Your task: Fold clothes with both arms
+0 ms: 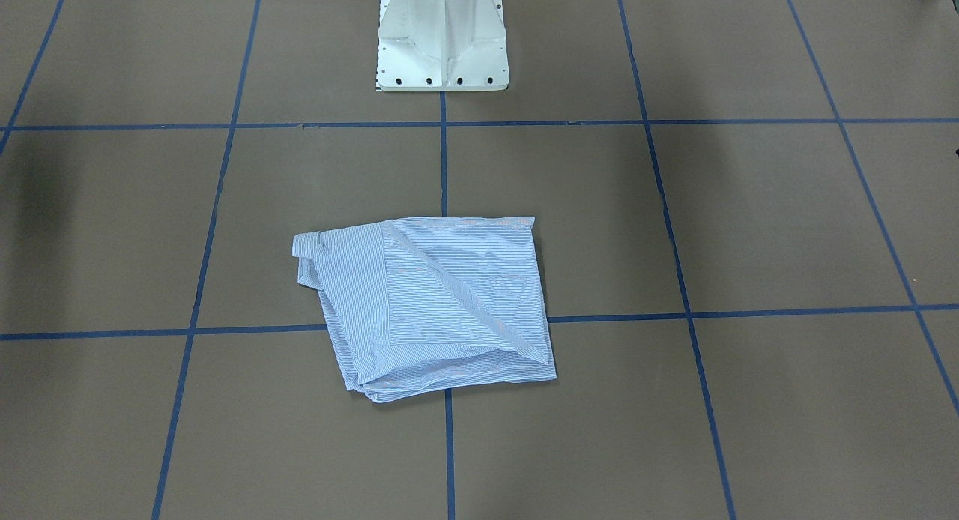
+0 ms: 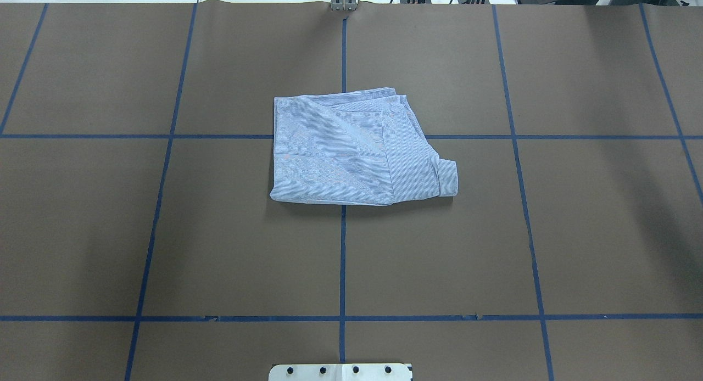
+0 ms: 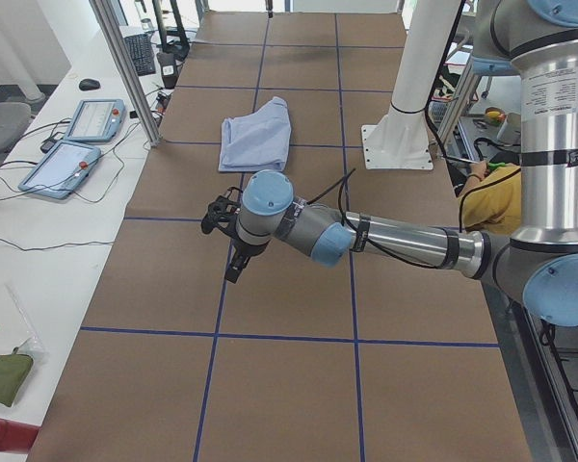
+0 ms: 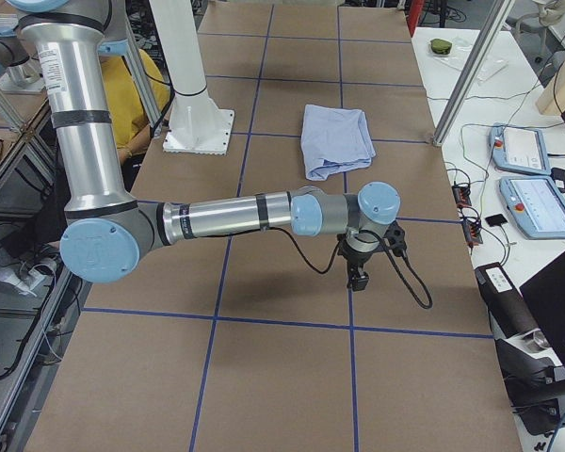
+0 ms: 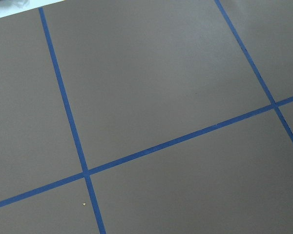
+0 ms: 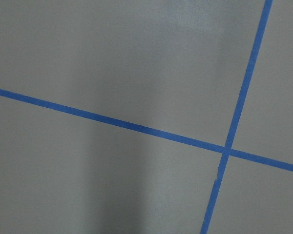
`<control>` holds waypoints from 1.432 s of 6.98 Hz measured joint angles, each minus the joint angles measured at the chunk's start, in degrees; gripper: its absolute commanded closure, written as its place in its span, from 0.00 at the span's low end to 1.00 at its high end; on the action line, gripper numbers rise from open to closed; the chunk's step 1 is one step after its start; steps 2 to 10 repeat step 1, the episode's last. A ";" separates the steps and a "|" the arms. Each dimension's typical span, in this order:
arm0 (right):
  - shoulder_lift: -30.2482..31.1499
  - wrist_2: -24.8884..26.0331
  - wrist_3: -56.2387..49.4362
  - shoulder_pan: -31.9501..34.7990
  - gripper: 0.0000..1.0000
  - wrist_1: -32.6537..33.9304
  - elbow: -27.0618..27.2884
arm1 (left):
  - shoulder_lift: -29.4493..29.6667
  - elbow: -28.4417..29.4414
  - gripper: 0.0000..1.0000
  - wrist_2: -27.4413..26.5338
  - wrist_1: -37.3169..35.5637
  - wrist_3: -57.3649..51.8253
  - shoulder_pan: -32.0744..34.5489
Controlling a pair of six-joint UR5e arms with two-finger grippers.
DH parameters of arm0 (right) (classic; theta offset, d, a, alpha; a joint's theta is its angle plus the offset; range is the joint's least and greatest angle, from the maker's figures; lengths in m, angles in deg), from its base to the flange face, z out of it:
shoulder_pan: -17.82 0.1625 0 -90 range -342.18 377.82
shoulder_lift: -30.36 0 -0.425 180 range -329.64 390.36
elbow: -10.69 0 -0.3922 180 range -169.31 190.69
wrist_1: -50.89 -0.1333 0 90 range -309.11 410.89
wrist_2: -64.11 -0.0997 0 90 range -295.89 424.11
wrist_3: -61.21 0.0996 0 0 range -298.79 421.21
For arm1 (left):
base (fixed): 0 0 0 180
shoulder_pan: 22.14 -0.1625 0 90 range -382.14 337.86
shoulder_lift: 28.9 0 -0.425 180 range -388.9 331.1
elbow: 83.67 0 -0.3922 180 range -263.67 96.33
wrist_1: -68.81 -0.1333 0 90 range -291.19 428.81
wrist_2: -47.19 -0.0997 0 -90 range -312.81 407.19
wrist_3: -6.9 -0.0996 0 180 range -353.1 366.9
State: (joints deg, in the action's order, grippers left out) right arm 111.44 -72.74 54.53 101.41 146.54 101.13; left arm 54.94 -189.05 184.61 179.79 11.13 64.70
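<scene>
Shirt [image 2: 351, 147]: lay folded in a rough rectangle near the middle of the table [image 2: 219, 249], across a crossing of blue tape [image 2: 341, 260]; one cuff stuck out on the right arm's side
Left arm [image 3: 395, 241]: reached out high over bare table, well apart from the shirt
Left gripper [image 3: 233, 262]: pointed down; from where I stood I could not tell how wide its fingers were
Right arm [image 4: 226, 218]: likewise stretched out, well apart from the shirt
Right gripper [image 4: 358, 273]: pointed down; finger gap impossible to tell
</scene>
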 measured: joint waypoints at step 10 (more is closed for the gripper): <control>0.02 -0.01 0.00 0.00 0.00 -0.02 0.00 | 0.00 -0.21 0.01 -1.64 -0.04 -0.01 0.00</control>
